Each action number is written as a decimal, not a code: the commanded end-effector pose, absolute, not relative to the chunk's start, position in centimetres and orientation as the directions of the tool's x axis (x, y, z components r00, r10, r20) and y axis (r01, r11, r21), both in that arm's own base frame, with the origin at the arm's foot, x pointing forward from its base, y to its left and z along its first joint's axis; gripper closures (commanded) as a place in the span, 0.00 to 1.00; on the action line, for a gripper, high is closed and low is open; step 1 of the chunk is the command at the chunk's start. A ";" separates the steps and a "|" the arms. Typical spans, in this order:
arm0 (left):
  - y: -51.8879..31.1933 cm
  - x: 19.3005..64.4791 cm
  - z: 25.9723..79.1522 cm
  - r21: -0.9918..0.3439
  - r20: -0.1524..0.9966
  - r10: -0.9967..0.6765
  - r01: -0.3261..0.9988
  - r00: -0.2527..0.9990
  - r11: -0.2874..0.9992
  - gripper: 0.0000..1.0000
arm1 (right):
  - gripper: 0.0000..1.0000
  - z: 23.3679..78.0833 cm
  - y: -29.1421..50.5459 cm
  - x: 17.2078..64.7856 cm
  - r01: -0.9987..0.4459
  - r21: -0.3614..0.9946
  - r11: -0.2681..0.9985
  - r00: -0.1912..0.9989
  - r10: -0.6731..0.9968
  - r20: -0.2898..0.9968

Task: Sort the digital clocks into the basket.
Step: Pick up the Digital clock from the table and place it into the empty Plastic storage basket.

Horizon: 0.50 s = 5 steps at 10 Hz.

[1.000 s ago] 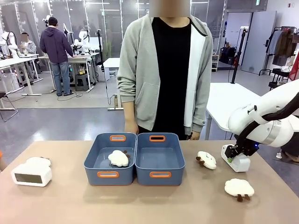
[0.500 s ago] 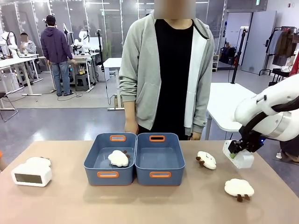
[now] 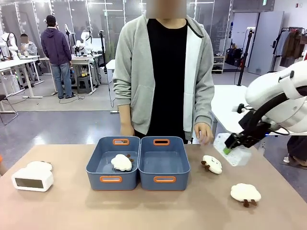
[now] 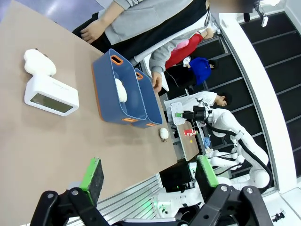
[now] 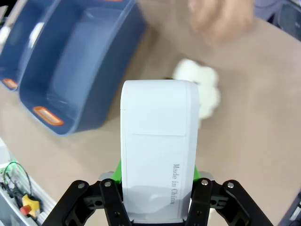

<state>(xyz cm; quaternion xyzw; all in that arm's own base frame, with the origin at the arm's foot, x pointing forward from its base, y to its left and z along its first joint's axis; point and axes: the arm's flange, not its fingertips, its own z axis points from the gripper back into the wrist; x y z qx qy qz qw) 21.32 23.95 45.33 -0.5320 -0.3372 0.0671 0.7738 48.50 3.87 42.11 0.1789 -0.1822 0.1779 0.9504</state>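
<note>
1. The right gripper (image 3: pixel 230 145) is clamped on 1 digital clock (image 3: pixel 236 155), carried in the air over the table's right side, just right of a sheep plush (image 3: pixel 211 164).
2. The other clock (image 3: pixel 32 180) sits on the table at far left. The left gripper (image 4: pixel 149 175) hangs open, holding nothing.
3. Risk: the pads seem to grip only 1 end of the clock, so a quick swing could tilt it or shake it loose.
4. Risk: the person's hand (image 3: pixel 204 133) hovers near the path to the empty bin (image 3: pixel 164 180).
5. Risk: dropping it in the left bin (image 3: pixel 111 179), which holds a sheep, would likely be a mis-sort.
</note>
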 end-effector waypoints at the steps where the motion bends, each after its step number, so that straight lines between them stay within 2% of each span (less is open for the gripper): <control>1: 24.2 21.4 45.4 -0.864 0.470 0.464 0.285 0.750 0.414 0.00 | 1.00 41.9 9.6 48.2 -0.426 0.270 0.864 0.857 0.290 0.425; 2: 24.2 21.4 45.4 -0.864 0.470 0.464 0.285 0.750 0.414 0.00 | 1.00 42.7 11.5 46.8 -0.471 0.251 0.846 0.832 0.331 0.446; 4: 24.2 21.4 45.4 -0.864 0.470 0.464 0.285 0.750 0.414 0.00 | 1.00 44.3 8.8 44.5 -0.457 0.326 0.827 0.843 0.286 0.456; 5: 24.2 21.4 45.4 -0.864 0.470 0.464 0.285 0.750 0.414 0.00 | 1.00 45.2 8.0 40.6 -0.509 0.319 0.800 0.814 0.326 0.481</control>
